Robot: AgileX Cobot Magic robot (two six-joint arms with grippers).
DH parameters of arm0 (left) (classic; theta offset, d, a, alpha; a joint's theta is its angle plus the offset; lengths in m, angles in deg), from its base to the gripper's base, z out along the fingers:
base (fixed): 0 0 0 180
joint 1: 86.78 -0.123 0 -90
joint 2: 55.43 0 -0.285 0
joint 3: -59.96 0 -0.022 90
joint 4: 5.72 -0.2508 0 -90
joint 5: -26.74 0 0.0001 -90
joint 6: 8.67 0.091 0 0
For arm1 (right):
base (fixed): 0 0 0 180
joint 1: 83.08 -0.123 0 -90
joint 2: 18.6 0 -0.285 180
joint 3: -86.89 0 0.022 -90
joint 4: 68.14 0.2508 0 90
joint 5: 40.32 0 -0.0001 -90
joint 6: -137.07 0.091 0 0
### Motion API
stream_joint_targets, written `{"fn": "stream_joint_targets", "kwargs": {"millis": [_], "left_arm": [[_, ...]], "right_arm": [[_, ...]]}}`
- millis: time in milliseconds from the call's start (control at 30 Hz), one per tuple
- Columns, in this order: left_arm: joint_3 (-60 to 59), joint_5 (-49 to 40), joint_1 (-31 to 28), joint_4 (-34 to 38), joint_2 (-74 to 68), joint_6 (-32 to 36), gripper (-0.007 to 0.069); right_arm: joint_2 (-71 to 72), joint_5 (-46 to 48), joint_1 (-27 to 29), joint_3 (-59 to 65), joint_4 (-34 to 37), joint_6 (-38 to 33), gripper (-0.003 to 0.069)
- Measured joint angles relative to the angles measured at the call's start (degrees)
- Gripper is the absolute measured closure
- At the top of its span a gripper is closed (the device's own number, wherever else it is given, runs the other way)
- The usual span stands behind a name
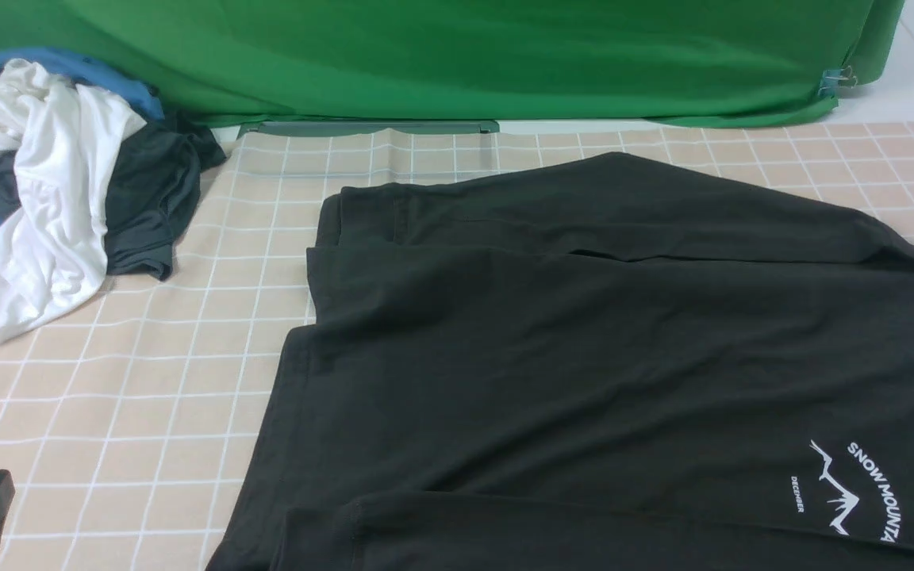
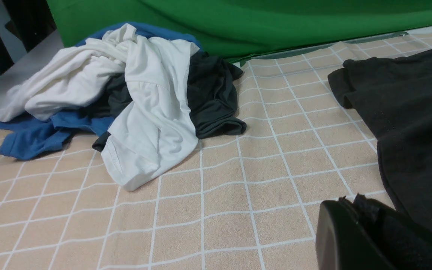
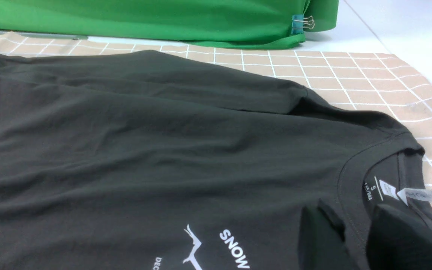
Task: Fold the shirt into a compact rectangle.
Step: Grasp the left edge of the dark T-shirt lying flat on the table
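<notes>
Shirt (image 1: 584,341) spread flat across tabletop (image 1: 147,412), centre to right. Left gripper (image 2: 347,210) near-left of it, jaws clenched, empty; right gripper (image 3: 351,210) jaws parted well above shirt (near right). Risk: pinching one layer only would skew the fold.

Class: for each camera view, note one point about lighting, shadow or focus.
Front view: soft, even light, only faint crease shading on the shirt. Left wrist view: the left gripper looms dark and blurred near the lens. Right wrist view: the right gripper is out of focus; the shirt's print reads clearly.
</notes>
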Motion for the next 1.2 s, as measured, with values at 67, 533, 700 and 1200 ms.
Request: {"fn": "stream_joint_targets", "kwargs": {"millis": [67,533,700,1200], "left_arm": [[0.0,0.0,0.0,0.0,0.0,0.0,0.0602],[0.0,0.0,0.0,-0.05,0.0,0.0,0.0602],[0.0,0.32,0.0,-0.97,0.0,0.14,0.0602],[0.0,28.74,0.0,15.1,0.0,-2.83,0.0602]], "right_arm": [[0.0,0.0,0.0,0.0,0.0,0.0,0.0421],[0.0,0.0,0.0,0.0,0.0,0.0,0.0421],[0.0,0.0,0.0,0.0,0.0,0.0,0.0421],[0.0,0.0,0.0,0.0,0.02,0.0,0.0421]]}}
